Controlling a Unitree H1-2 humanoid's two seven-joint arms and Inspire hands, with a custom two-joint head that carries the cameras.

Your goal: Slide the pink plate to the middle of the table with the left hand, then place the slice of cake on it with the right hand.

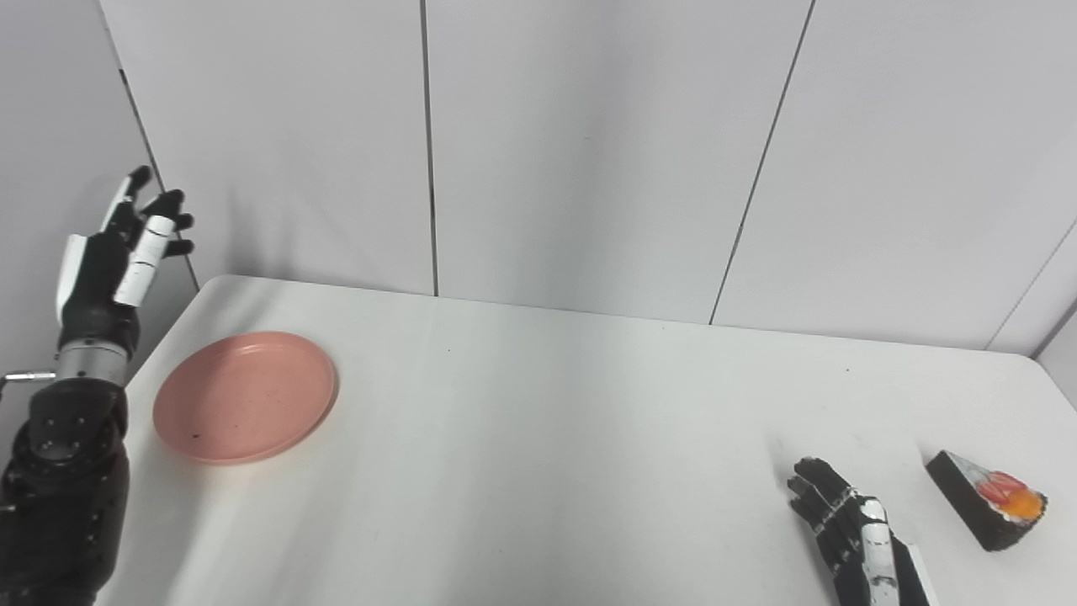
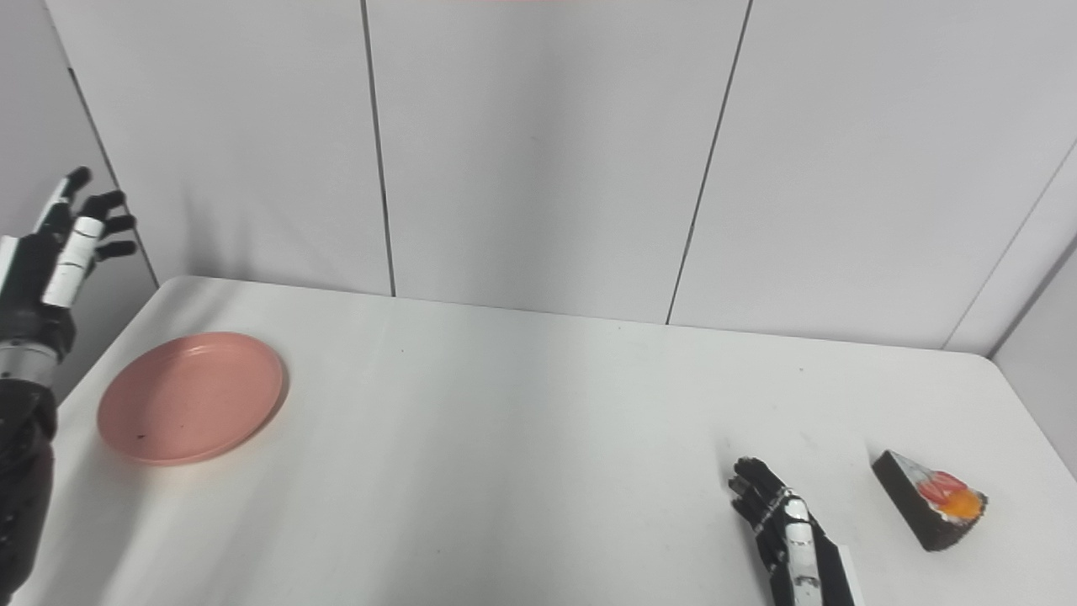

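pink plate (image 1: 244,397): round, shallow, raised rim, lying flat on the white desk (image 1: 538,438) near its left edge and well toward the far side, nowhere near the middle yet; a small dark speck shows on its face. i judge it stiff and light, probably plastic or glazed, so it should glide on the smooth top with little push; the rim is the place to work it, with fingers laid on the left outer edge or pressed lightly down on the inner face and drawn rightward, since a push too low could tip it or let it skate away. slice of cake (image 1: 989,498): dark wedge with a red and orange topping, resting on the desk at the far right, near the front; looks like a soft or foam piece, light, and i would take it across the two long dark flanks, not on the topping. left hand (image 1: 118,252): raised upright off the left side of the desk, above and behind the plate, touching nothing, fingers apart and a little curled. right hand (image 1: 850,526): low over the desk just left of the cake, not touching it, fingers loosely spread, holding nothing. first step, the slide, i reckon not yet begun.
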